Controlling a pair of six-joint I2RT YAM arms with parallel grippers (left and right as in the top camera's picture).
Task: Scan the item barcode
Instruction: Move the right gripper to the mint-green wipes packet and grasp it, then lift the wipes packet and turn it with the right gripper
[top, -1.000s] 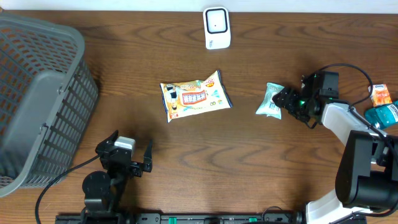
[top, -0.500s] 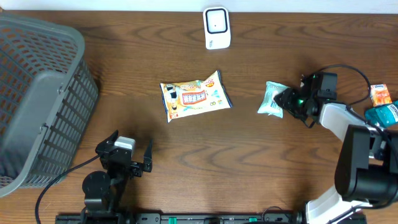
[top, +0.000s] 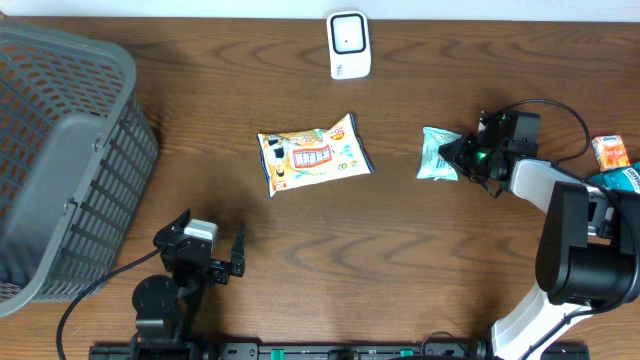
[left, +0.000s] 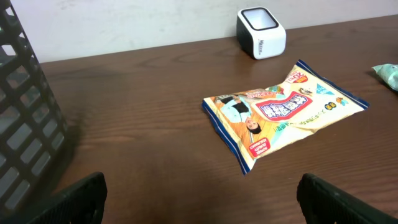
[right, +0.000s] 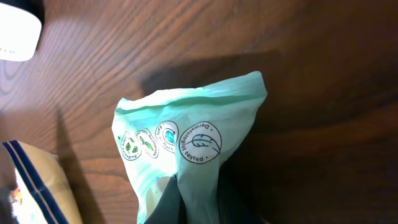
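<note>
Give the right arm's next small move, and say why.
Probably lift: the right gripper is shut on the mint-green plastic packet, which lies on the brown wooden table, and the white box-shaped scanner stands apart at the far edge.

My right gripper (right: 198, 202) pinches the lower edge of a mint-green packet (right: 186, 124) printed with round seals, seen against the wooden table (right: 311, 93). A white scanner (right: 15, 31) shows top left, and a yellow snack bag (right: 37, 186) bottom left.

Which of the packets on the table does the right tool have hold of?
The pale green packet, pinched at one end by the right tool. The yellow snack bag lies apart from it, untouched.
</note>
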